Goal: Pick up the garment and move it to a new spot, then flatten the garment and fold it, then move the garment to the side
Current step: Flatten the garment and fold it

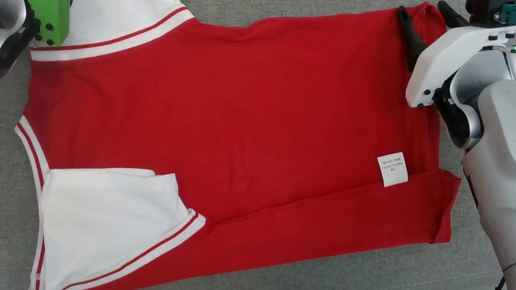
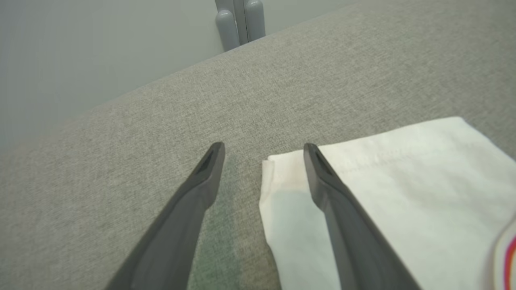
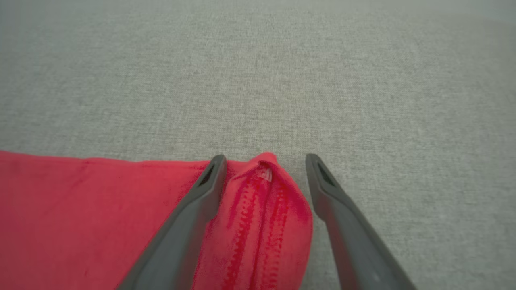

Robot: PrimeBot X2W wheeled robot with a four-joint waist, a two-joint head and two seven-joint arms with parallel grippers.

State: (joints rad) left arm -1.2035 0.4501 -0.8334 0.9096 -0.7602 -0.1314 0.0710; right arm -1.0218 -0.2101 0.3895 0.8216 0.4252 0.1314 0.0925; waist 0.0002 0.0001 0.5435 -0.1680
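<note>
The left claw (image 2: 264,148) and right claw (image 3: 266,159) are wide open and empty, over the upper corners of the garment (image 1: 242,112). Pinch both corners together, then lift evenly.

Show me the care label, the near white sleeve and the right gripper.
care label (image 1: 392,169): head view, middle of the white tag.
near white sleeve (image 1: 109,215): head view, middle of the white cloth.
right gripper (image 3: 265,158): right wrist view, midway between its fingertips.

Stuff you can't really make out

Print on the white label (image 1: 392,168) is too tiny to read, and the near white sleeve (image 1: 97,228) of the garment (image 1: 240,127) runs off the bottom edge.
</note>
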